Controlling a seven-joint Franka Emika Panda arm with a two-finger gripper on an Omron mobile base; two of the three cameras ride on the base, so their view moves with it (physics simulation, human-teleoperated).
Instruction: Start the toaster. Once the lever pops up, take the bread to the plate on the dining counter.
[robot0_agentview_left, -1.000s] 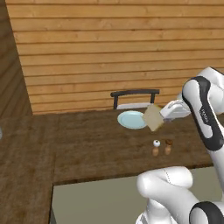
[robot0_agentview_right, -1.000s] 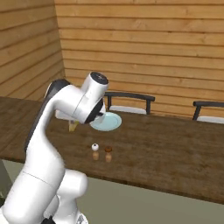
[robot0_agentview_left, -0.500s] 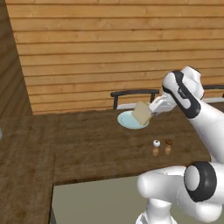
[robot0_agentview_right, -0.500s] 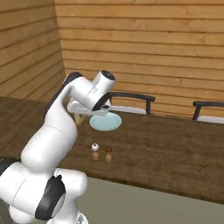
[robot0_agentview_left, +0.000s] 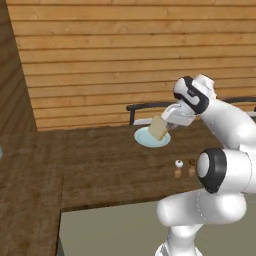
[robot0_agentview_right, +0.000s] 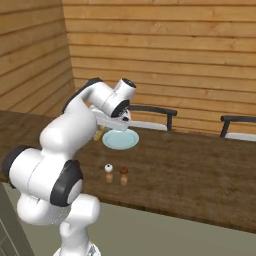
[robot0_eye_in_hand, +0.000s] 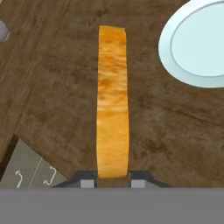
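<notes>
dining counter (robot0_agentview_left: 100, 165): wide dark-brown wood-grain top running across the left base view, with a plain grey-beige front below its near edge; in the hand view its grain lies under the slice.
plate (robot0_agentview_left: 152, 137): small round pale blue-green plate lying flat on the counter, toward the far side, just in front of a dark chair back; in the right base view it sits just right of the gripper; in the hand view its rim curves into the upper right corner.
bread (robot0_agentview_left: 158, 128): one tan-crusted slice, held on edge above the counter, hanging over the far right part of the plate as the left base view gives it; in the hand view it is seen edge-on as a long orange-brown strip, with the plate off to its right, so whether it is truly over the plate i cannot tell.
gripper (robot0_agentview_left: 168, 125): closed narrowly on the bread, one dark finger tip on each flat face of the slice; the hand view shows both tips pressed against its lower end.
arm (robot0_agentview_left: 220, 125): white with dark joints, rising from the lower right of the left base view and bending over toward the plate.
shakers (robot0_agentview_left: 185, 169): two small shakers standing side by side on the counter, near its front edge, well apart from the plate; one has a white top, the other a brown one.
chairs (robot0_agentview_right: 152, 111): dark chair backs behind the counter, against a wall of horizontal wood planks.
</notes>
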